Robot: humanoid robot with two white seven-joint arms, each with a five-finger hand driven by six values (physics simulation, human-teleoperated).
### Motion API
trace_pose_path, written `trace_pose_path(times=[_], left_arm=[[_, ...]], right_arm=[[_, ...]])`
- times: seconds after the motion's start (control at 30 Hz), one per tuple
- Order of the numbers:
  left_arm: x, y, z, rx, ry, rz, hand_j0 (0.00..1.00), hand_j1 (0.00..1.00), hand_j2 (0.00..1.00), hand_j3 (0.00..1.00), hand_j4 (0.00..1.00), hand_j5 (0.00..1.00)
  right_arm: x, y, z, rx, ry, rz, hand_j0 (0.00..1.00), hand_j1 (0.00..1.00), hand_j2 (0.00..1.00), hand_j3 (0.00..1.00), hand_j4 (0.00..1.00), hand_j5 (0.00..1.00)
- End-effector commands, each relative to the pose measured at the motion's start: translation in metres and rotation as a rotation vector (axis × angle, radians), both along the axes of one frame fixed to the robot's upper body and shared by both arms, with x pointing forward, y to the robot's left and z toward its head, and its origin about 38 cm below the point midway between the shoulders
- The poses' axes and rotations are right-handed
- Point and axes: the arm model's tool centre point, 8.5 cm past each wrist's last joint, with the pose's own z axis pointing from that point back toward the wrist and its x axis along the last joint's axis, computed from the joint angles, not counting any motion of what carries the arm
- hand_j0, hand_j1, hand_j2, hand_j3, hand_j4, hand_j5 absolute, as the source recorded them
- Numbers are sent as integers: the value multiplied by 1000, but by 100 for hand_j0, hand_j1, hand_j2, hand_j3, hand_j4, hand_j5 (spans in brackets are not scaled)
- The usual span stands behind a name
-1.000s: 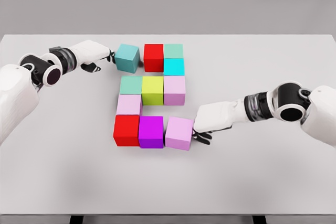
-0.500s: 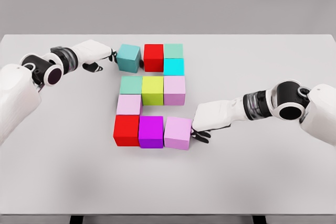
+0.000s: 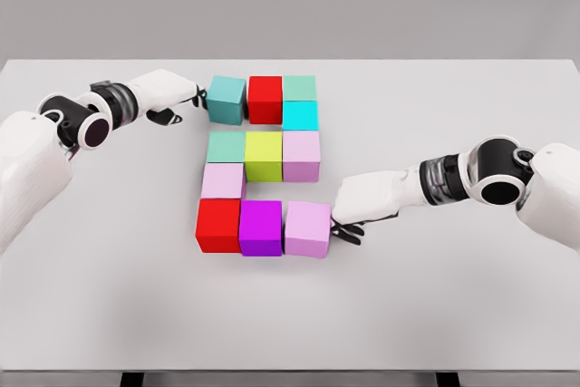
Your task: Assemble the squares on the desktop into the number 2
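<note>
Coloured cubes form a figure on the white table [image 3: 453, 305]. The top row holds a teal cube [image 3: 227, 98], a red cube [image 3: 265, 97] and a mint cube [image 3: 300, 87], with a cyan cube [image 3: 300, 116] below the mint one. The middle row is a sea-green cube [image 3: 226, 146], a yellow-green cube [image 3: 264, 155] and a lilac cube [image 3: 301, 155]. A pale pink cube [image 3: 222, 180] sits under it on the left. The bottom row is a red cube [image 3: 218, 225], a purple cube [image 3: 260, 227] and a lilac cube [image 3: 306, 229]. My left hand [image 3: 188, 97] lies flat against the teal cube's left face. My right hand [image 3: 344, 210] presses the bottom lilac cube's right face.
The table's far edge runs just behind the top row. Both forearms lie low over the table, the left one [image 3: 100, 115] at the upper left and the right one [image 3: 453, 178] at the middle right.
The left hand has pushed the teal cube right and brought it closer to the red cube. The right hand has nudged the bottom lilac cube left against the purple cube.
</note>
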Motion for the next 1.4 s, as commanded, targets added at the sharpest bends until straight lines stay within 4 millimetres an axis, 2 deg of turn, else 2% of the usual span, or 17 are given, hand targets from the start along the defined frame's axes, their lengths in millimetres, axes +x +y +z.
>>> trace_pose_path(times=[0.0, 0.97, 1.23, 1.3, 1.33, 1.37], left_arm=[[0, 0, 1, -2, -1, 0, 65, 65, 65, 65, 65, 65], [-4, -1, 0, -22, 5, -10, 65, 65, 65, 65, 65, 65], [-5, 1, 11, -26, -21, -16, 66, 66, 66, 66, 66, 66], [-12, 20, 25, -22, -41, -14, 71, 71, 71, 71, 71, 71], [-18, 47, 29, 15, -46, 15, 97, 97, 97, 97, 97, 97], [-21, 63, 34, 15, -54, 35, 100, 100, 100, 100, 100, 100]], right_arm=[[1, -1, -1, 2, 5, -9, 14, 14, 14, 14, 14, 14], [6, 4, 2, -4, -13, -3, 14, 14, 14, 14, 14, 14], [6, 4, 2, -4, -13, -3, 14, 14, 14, 14, 14, 14], [7, 2, 0, -13, -16, -7, 14, 14, 14, 14, 14, 14], [7, 2, 0, -16, -18, -8, 14, 14, 14, 14, 14, 14], [8, 1, -1, -19, -17, -10, 14, 14, 14, 14, 14, 14]])
